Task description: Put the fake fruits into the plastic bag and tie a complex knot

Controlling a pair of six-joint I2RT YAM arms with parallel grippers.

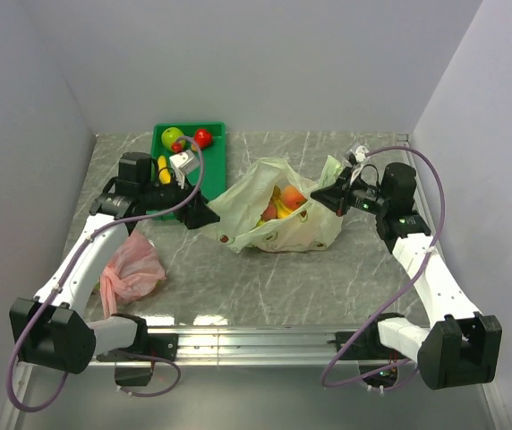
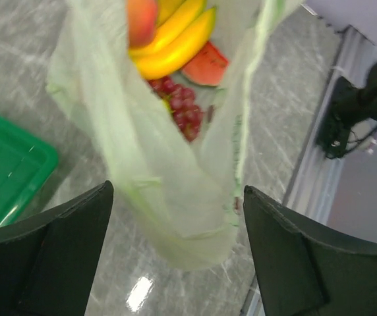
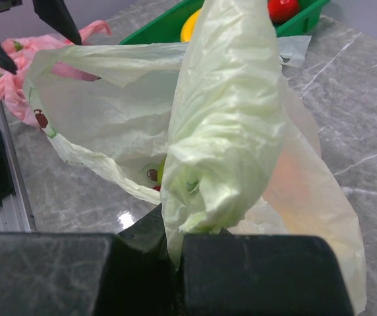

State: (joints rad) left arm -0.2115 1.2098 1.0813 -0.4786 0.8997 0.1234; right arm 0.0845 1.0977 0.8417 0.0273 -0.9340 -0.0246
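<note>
The pale green plastic bag lies mid-table with its mouth open to the left. Inside it are yellow bananas, a peach, a watermelon slice and dark red grapes. My right gripper is shut on the bag's bunched right handle. My left gripper is open at the bag's left edge, and a bag loop hangs between its fingers. A green apple, a small red fruit and a banana sit in the green tray.
A crumpled pink plastic bag lies at the front left beside the left arm. The green tray stands at the back left near the wall. A metal rail runs along the table's near edge.
</note>
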